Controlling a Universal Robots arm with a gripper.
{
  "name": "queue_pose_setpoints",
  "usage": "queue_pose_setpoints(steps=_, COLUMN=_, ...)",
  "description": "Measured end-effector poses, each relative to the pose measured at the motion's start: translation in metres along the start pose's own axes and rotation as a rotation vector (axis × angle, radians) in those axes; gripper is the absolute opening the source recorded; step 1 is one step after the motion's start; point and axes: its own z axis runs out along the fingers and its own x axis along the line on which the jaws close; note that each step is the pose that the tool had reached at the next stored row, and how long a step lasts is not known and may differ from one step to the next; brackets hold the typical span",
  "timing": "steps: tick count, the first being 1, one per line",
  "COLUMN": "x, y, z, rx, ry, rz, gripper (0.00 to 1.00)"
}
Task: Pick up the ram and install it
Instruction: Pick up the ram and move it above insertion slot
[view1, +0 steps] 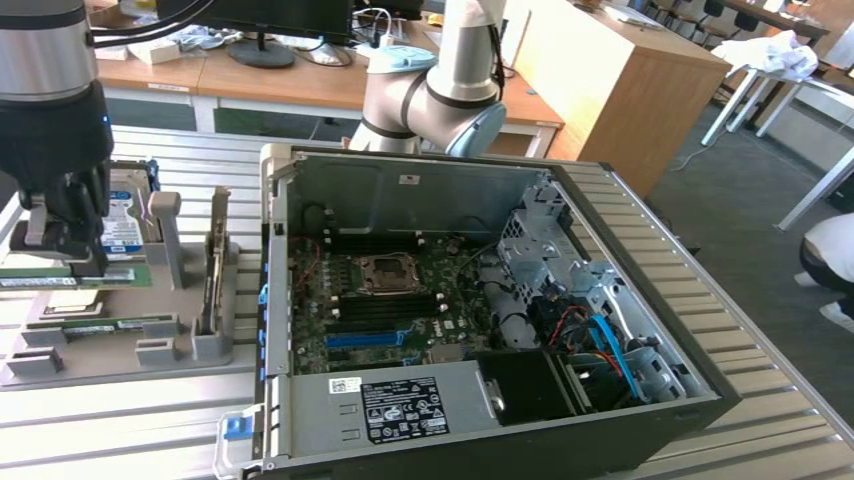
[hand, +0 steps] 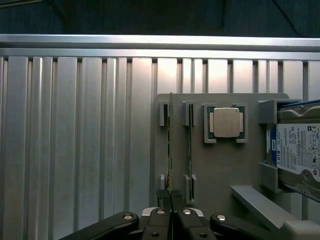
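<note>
On the exterior view's left, claw (view1: 63, 262): pressed together on the ram (hand: 170, 145), pinching its thin upper edge.
Ram: on edge above the slots of the grey tray (hand: 215, 170), lifted out.
Second stick (hand: 190, 145): just beside, untouched.
Computer (view1: 534, 300): open, well apart on the exterior view's right.
Progress: grip made; carrying over and fitting remain.
</note>
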Motion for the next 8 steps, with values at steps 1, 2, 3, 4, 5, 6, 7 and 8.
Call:
queue_pose_setpoints(steps=1, x=0.0000, y=0.0000, z=-0.0008, rx=0.0002, ry=-0.0002, rz=0.000, gripper=0.12)
queue_pose_setpoints(steps=2, x=0.0000, y=0.0000, z=-0.0018, rx=0.0001, ry=-0.0001, rz=0.000, gripper=0.12)
queue_pose_setpoints(steps=3, x=0.0001, y=0.0000, z=-0.0027, rx=0.0002, ry=-0.0002, rz=0.000, gripper=0.12)
queue_pose_setpoints(steps=4, x=0.0001, y=0.0000, z=-0.0036, rx=0.0002, ry=-0.0002, rz=0.000, gripper=0.12)
queue_pose_setpoints(steps=5, x=0.0001, y=0.0000, z=-0.0043, rx=0.0002, ry=-0.0002, rz=0.000, gripper=0.12)
queue_pose_setpoints(steps=6, x=0.0001, y=0.0000, z=-0.0050, rx=0.0002, ry=-0.0001, rz=0.000, gripper=0.12)
queue_pose_setpoints(steps=7, x=0.0001, y=0.0001, z=-0.0055, rx=0.0002, ry=-0.0002, rz=0.000, gripper=0.12)
queue_pose_setpoints(steps=8, x=0.0001, y=0.0001, z=-0.0060, rx=0.0002, ry=-0.0002, rz=0.000, gripper=0.12)
